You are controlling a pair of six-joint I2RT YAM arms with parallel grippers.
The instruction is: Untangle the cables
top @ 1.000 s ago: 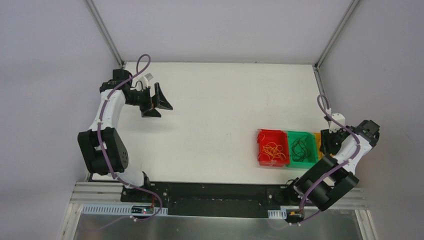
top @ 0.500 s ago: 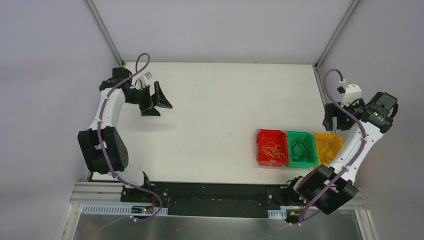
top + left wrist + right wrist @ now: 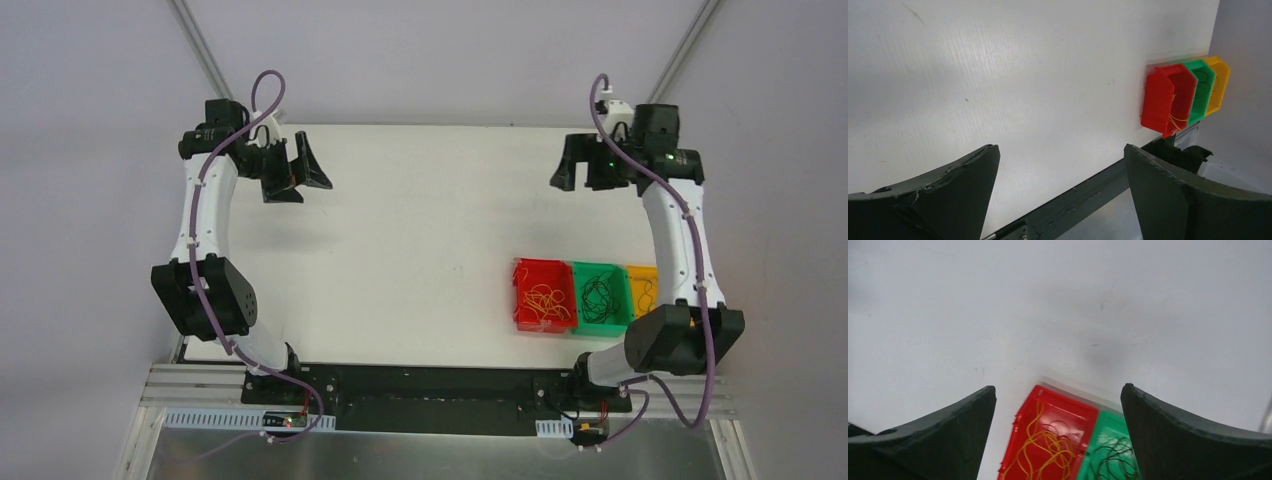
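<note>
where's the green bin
In the top view, the green bin sits on the right side of the table, between the red bin and the yellow bin, holding black cables.

cables (image 3: pixel 546 299) in bins (image 3: pixel 540 263), right side of table (image 3: pixel 420 210)

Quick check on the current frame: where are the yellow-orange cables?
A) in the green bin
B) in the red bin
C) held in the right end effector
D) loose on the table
B: the yellow-orange cables lie inside the red bin, while the green bin beside it holds the black cables.
</note>
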